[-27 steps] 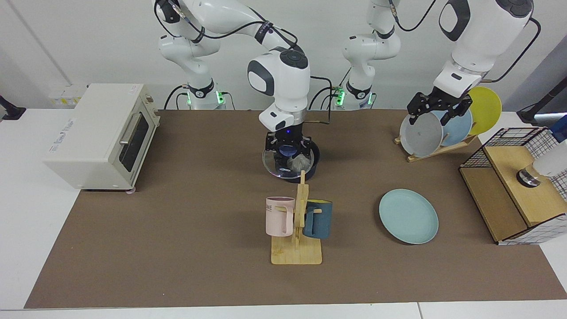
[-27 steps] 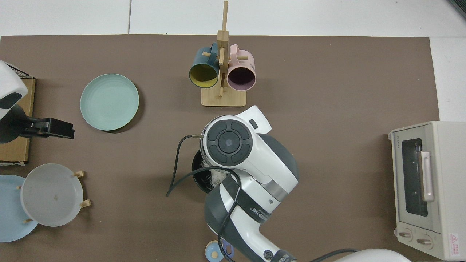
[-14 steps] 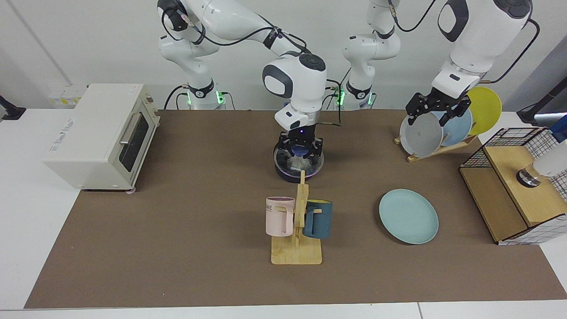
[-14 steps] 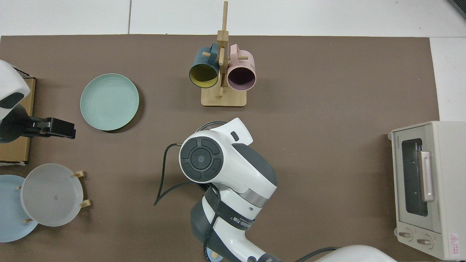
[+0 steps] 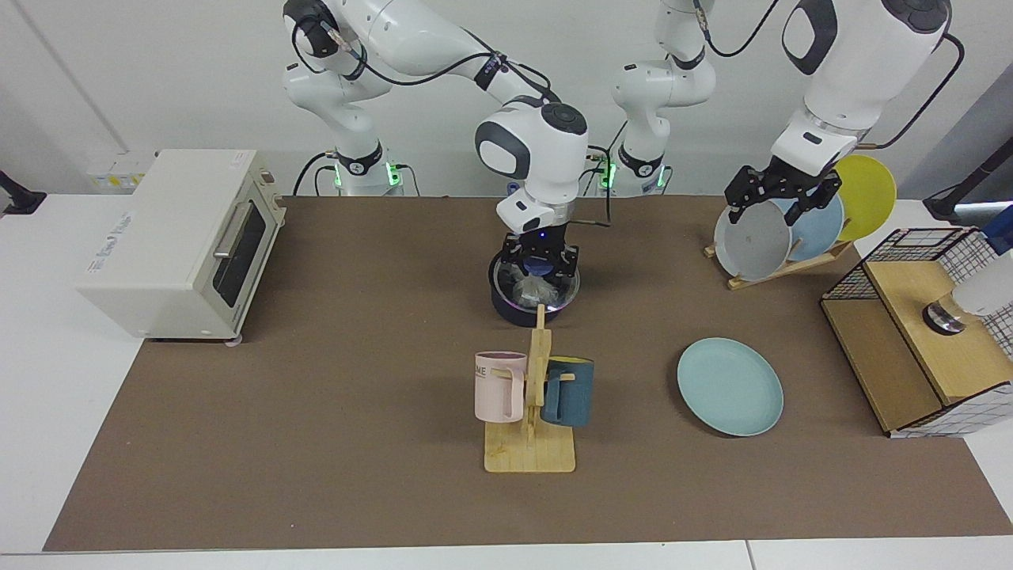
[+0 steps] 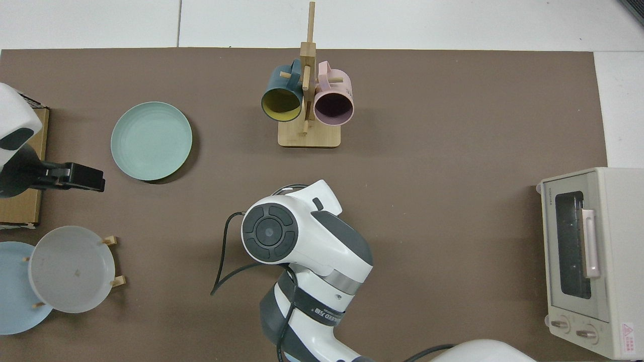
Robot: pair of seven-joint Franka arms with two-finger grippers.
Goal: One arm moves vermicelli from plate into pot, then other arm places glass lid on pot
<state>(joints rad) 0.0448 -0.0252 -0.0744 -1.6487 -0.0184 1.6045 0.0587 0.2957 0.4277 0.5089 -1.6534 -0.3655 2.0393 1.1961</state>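
While my right hand (image 5: 540,267) pinches the blue knob of the glass lid (image 5: 536,286), the lid hangs just over the dark pot (image 5: 522,305) at the middle of the worktop (image 5: 316,396), just beyond the wooden mug stand (image 5: 532,412), and whitish vermicelli (image 5: 529,277) shows through the glass (from above, my own arm hides all of this). My left hand (image 5: 782,193) waits at the far right over the grey plate (image 5: 752,241) in the wooden rack, its fingers spread and holding nothing. Nearer the front, the aqua plate (image 5: 730,386) lies bare on the worktop, well apart from the pot.
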